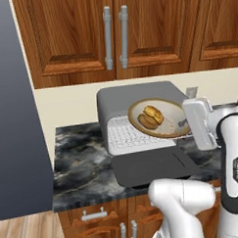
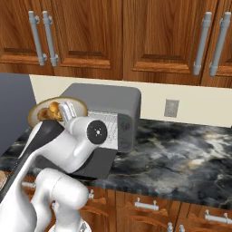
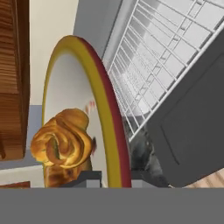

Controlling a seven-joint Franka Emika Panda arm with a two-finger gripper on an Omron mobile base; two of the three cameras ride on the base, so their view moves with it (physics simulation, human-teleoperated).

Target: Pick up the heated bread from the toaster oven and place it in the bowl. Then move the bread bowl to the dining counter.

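Dark marbled stone runs along the wall under brown wooden cabinets, and on it sits the boxy grey toaster oven, its flat dark door dropped open and the white wire rack bare. Up in the air before it hangs the bowl, shallow, tan and almost plate-like, with the heated bread, lumpy and golden, lying inside. The gripper is pinching the bowl's thin rim. My worry is that edge hold: a smooth, wide dish gripped on one side could tip, and round rolls would slide out on the way to the dining counter.
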